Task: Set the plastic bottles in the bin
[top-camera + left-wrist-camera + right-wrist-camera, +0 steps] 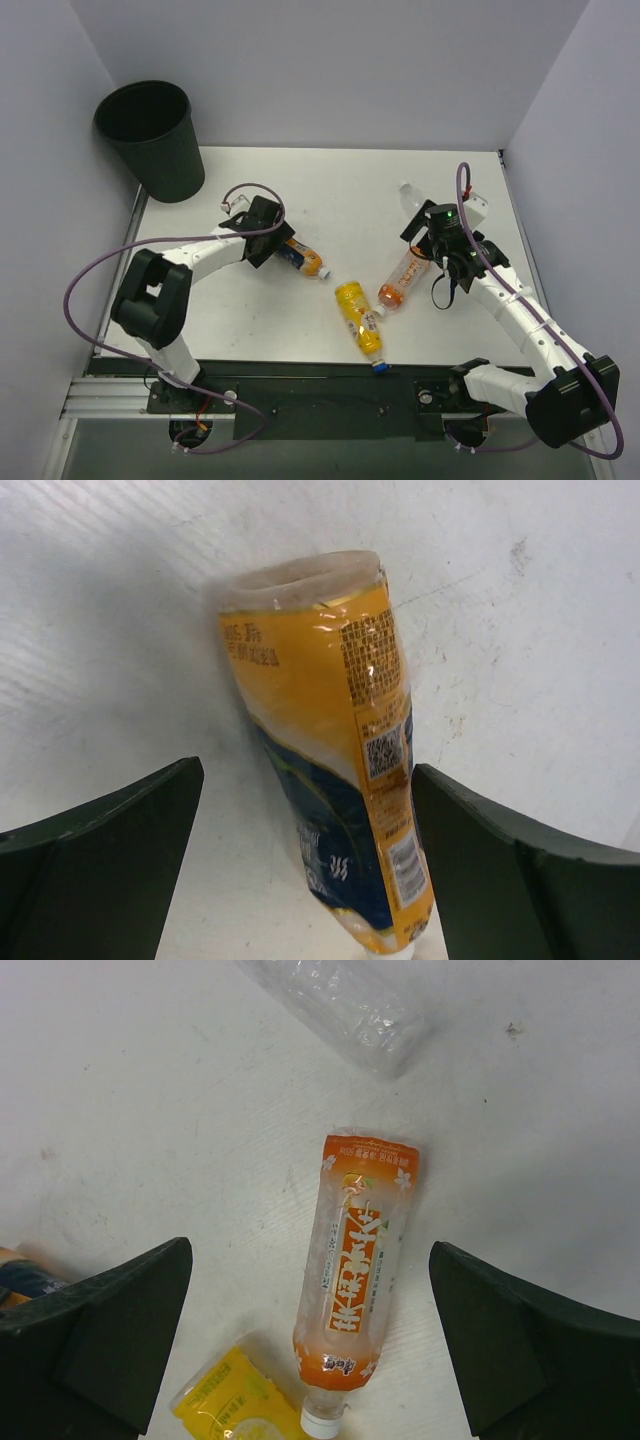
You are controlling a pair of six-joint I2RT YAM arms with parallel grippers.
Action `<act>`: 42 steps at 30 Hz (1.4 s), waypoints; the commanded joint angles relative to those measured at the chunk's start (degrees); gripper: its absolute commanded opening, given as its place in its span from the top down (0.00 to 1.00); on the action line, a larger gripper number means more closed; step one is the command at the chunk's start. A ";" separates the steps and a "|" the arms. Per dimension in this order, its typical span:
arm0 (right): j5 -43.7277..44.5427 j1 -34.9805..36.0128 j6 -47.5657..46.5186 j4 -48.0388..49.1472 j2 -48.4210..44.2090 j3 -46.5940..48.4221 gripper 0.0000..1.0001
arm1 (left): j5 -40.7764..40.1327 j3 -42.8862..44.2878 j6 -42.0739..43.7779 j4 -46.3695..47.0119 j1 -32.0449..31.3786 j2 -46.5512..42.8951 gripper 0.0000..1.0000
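Several plastic bottles lie on the white table. An orange-and-blue labelled bottle (303, 257) (340, 770) lies between the spread fingers of my open left gripper (278, 243) (305, 880), closer to the right finger (520, 870), with a visible gap only on the left. My open right gripper (440, 262) (310, 1340) hangs above an orange-labelled, white-capped bottle (403, 280) (355, 1280) and does not touch it. A yellow bottle (358, 315) (235, 1405) lies beside that one. A clear bottle (412, 197) (340, 1005) lies farther back. The black bin (150, 140) stands at the far left corner.
Grey walls close the table at the back and on both sides. The yellow bottle's blue cap (380, 365) reaches the table's near edge. The bin stands just off the table's far left corner, against the left wall.
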 commanded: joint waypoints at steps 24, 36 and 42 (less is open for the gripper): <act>-0.68 -0.49 3.02 0.89 1.89 -0.11 0.00 | -18.00 49.58 36.32 -11.26 12.16 1.13 0.58; -3.05 -3.21 0.82 -0.34 1.01 2.27 0.00 | -20.37 48.91 64.89 26.00 21.92 2.17 0.49; -3.93 -4.71 -1.11 -1.74 1.27 3.41 0.00 | -21.87 52.43 65.78 31.53 26.05 8.24 0.46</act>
